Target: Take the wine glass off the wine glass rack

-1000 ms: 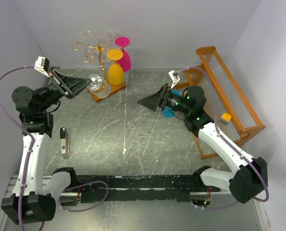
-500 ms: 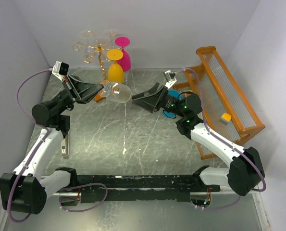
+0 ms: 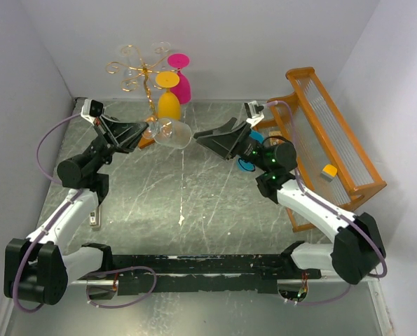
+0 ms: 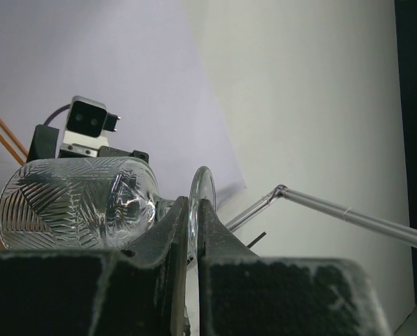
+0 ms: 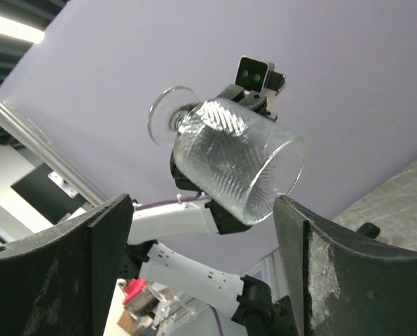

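My left gripper (image 3: 146, 131) is shut on the foot of a clear cut-pattern wine glass (image 3: 170, 133), held sideways in the air, bowl pointing right. In the left wrist view the foot (image 4: 200, 199) sits edge-on between my fingers and the bowl (image 4: 75, 203) lies to the left. My right gripper (image 3: 207, 138) is open, just right of the glass rim, apart from it. The right wrist view shows the glass (image 5: 233, 157) between and beyond my spread fingers. The gold wire wine glass rack (image 3: 144, 73) stands at the back with a yellow glass (image 3: 168, 101) and a pink glass (image 3: 181, 78) hanging.
A larger orange wooden-framed rack (image 3: 338, 140) with clear slats stands at the right, a small yellow block (image 3: 328, 171) on it. A blue object (image 3: 248, 162) lies under my right arm. A dark handled tool (image 3: 94, 210) lies on the table at the left.
My left gripper carried the clear glass a little to the right, turning it. My right gripper moved left and up toward the glass rim.
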### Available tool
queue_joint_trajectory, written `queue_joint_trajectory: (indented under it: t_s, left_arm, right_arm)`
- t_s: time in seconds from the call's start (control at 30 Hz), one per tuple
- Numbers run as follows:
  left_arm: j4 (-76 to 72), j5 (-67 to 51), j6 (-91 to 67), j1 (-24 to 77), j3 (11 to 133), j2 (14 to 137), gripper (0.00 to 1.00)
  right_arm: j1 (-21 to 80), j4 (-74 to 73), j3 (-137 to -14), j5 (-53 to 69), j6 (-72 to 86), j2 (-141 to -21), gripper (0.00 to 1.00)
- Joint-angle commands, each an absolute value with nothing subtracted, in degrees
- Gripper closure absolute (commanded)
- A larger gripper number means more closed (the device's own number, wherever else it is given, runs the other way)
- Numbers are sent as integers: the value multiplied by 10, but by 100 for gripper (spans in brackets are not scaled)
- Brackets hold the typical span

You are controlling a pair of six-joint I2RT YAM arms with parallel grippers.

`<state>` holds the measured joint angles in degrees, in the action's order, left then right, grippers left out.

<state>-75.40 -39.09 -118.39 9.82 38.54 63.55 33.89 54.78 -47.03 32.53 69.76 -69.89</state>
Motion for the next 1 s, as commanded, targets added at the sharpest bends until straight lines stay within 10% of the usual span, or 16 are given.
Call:
queue_joint_trajectory:
  t_s: [0.0, 0.77, 0.97]
  left_arm:
    - [-836, -350, -1231, 108, 382, 612, 93]
    - [-917, -328, -1289, 138, 382, 638, 93]
    - [-914, -334, -1281, 145, 384, 639, 93]
  right_arm:
    - [347, 653, -496, 326, 763, -749, 21]
    - [410, 901, -561, 323, 856, -870, 54]
    - [410, 912, -570, 324, 858, -870, 79]
